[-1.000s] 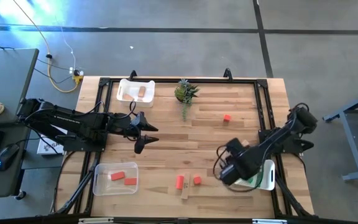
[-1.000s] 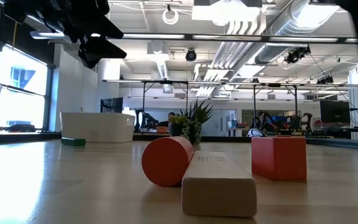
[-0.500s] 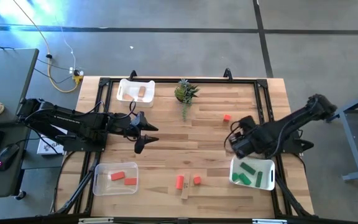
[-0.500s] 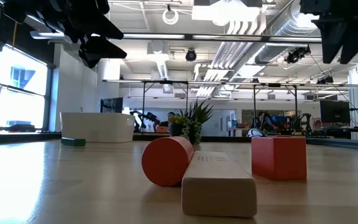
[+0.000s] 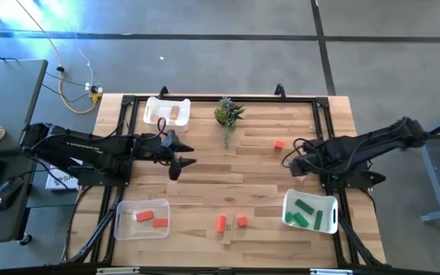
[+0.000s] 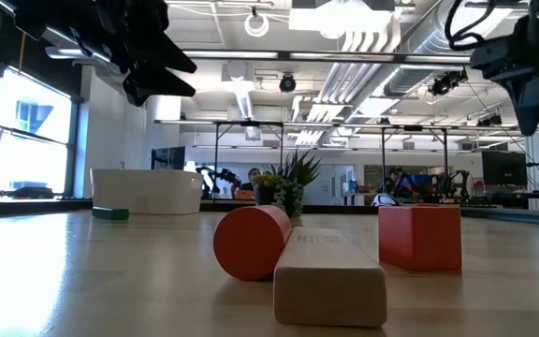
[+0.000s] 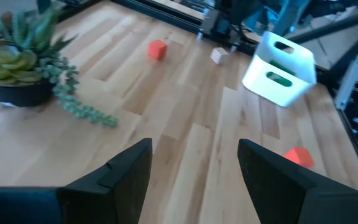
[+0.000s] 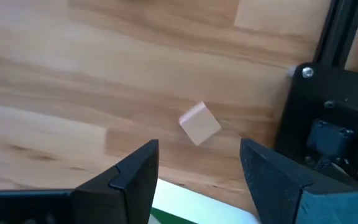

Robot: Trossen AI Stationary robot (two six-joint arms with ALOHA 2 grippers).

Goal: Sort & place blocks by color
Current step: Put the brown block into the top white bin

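A small tan cube [image 8: 200, 123] is seen on the worktop [image 5: 205, 172], just in front of the right claw [image 8: 197, 168] and a little below it. The right claw is held open with nothing in it, and the cube lies in line with the gap between its two fingers. The cube is plain wood with flat sides and sharp corners, and it is turned a bit sideways to the fingers. It is likely to be light and hard, so it will not squash, but the smooth wood may slip or spin if it is pinched on its corners. It should be taken by two flat sides, low and in the middle.

Close beside the right claw, the white bin [image 5: 311, 213] with green blocks [image 5: 305, 208] in it is found. A little red cube [image 5: 279, 144] is left just ahead of that claw.

The left claw [image 7: 191, 168] is also held open and empty, up above the worktop near the potted plant [image 5: 227, 114]. More blocks are well away from both claws: a red round block [image 6: 252, 241], a tan bar [image 6: 329, 273] and a red cube [image 6: 419, 238] lie close together
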